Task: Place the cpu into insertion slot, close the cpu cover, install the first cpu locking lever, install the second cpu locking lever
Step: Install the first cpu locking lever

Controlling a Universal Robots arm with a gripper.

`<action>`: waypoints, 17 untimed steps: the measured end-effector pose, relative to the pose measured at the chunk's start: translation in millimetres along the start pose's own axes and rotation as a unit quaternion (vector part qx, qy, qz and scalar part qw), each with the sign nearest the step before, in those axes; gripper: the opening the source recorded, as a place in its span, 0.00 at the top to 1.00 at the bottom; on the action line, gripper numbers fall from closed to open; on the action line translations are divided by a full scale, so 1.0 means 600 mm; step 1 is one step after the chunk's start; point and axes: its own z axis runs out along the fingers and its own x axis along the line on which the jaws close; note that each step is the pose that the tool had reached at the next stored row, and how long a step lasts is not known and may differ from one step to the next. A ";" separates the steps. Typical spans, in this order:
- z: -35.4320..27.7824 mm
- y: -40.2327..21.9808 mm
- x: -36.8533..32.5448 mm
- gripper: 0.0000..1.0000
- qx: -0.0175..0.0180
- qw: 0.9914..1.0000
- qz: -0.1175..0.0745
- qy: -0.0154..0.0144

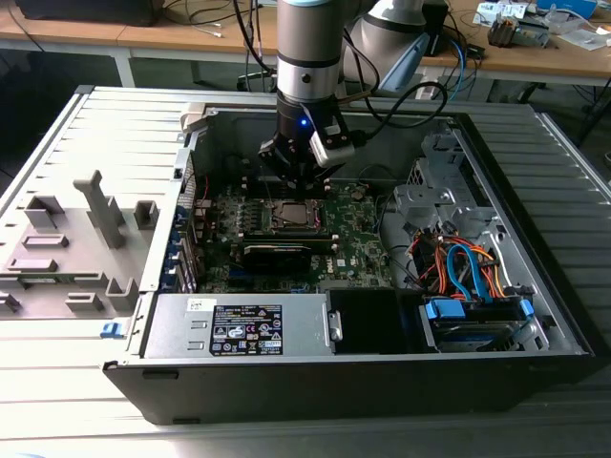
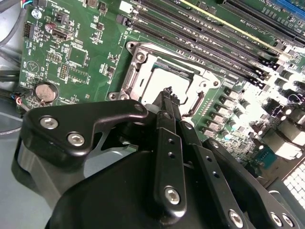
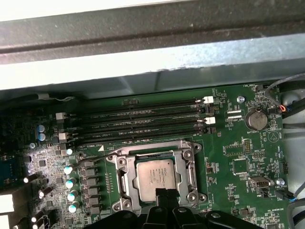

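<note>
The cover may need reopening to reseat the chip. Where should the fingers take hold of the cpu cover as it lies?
Probably the thin outer edge nearest the gripper, coming down from above and just outside it: the cpu cover lies flat, its window filled by the cpu, so only the rim offers a lip.

Matt black pincer (image 2: 167, 93), dull silver metal cpu (image 3: 157, 175), bright metal cpu cover (image 3: 190, 174)
</note>
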 end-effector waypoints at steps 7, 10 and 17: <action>0.000 0.000 0.000 0.89 0.000 1.000 -0.004 0.000; 0.000 0.000 0.000 0.89 0.000 1.000 -0.005 0.000; 0.000 0.000 0.000 0.89 0.000 1.000 -0.008 0.000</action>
